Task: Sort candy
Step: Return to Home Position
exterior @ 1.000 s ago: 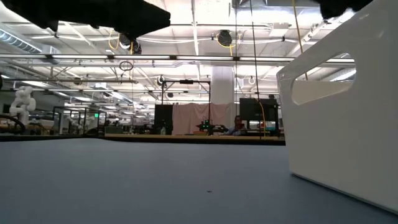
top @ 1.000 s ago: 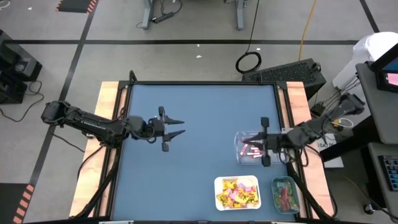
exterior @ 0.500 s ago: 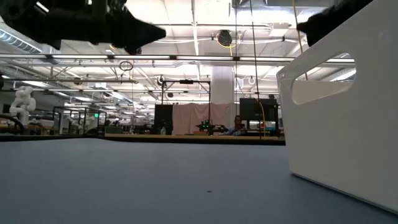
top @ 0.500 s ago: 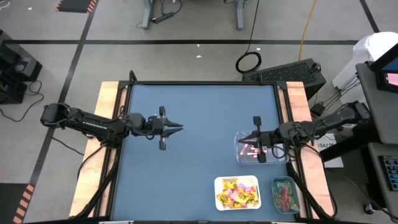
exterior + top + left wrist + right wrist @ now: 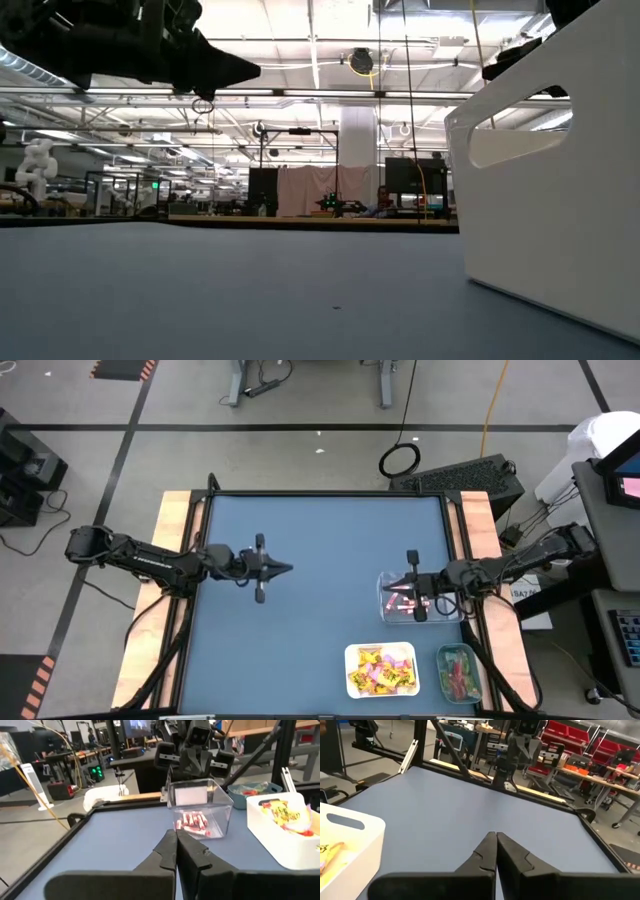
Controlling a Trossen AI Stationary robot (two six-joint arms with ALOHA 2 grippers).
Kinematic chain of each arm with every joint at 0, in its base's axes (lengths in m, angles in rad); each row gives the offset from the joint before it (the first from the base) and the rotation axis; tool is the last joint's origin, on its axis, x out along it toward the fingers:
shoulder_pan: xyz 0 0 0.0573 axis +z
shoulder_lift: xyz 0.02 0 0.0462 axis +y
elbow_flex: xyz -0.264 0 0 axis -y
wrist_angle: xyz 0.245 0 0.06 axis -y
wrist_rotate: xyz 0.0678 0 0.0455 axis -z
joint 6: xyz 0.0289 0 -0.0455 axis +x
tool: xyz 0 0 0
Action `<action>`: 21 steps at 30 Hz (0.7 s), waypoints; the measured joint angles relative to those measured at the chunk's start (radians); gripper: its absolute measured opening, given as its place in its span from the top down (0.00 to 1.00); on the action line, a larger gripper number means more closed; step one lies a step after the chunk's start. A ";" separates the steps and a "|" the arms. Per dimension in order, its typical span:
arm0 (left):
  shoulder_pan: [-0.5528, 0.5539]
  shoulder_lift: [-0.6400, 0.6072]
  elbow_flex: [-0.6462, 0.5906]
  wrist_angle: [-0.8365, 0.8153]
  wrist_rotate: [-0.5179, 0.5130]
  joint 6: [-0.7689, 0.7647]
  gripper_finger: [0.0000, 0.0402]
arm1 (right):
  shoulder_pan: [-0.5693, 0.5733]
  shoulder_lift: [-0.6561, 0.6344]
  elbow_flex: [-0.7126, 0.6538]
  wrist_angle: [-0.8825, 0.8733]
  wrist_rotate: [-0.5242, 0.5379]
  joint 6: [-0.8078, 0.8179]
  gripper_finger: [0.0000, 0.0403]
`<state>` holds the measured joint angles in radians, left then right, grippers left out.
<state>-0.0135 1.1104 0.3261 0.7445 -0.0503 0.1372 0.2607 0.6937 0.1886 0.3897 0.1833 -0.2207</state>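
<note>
Nearest us, along the bottom edge of the high view and toward the right corner of the blue table top (image 5: 320, 530), we see the white tray (image 5: 381, 647) heaped with yellow packets (image 5: 372, 674). Just beside it, against the right border, stands the green-tinted tray (image 5: 441, 660) holding red and green pieces (image 5: 458, 678). Behind these two, apart from both, stands the clear tray (image 5: 383, 612) with the pink-red sticks (image 5: 403, 603) lying on its floor. The right gripper (image 5: 390, 587) reaches in from the right side and hangs above this tray, its fingers pressed together with nothing between them, their tips over the tray's inner part and above the sticks. On the table's left half, the left gripper (image 5: 286, 568) points toward the right one, its fingers likewise pressed together and holding nothing, well apart from every tray and all the candy. Between the two grippers, and onward to the black rail (image 5: 330, 494) at the far edge, we see open blue surface.
</note>
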 joint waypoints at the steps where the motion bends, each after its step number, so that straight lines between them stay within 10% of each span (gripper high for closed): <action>1: 0.000 0.000 0.000 -0.009 0.004 0.000 0.99 | 0.000 0.000 0.000 -0.005 0.000 0.002 1.00; 21: 0.003 -0.204 -0.122 -0.050 0.016 0.010 0.99 | 0.000 -0.006 -0.024 -0.071 -0.043 0.038 1.00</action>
<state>-0.0109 0.9062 0.2039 0.6946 -0.0341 0.1476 0.2611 0.6875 0.1651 0.3188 0.1400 -0.1831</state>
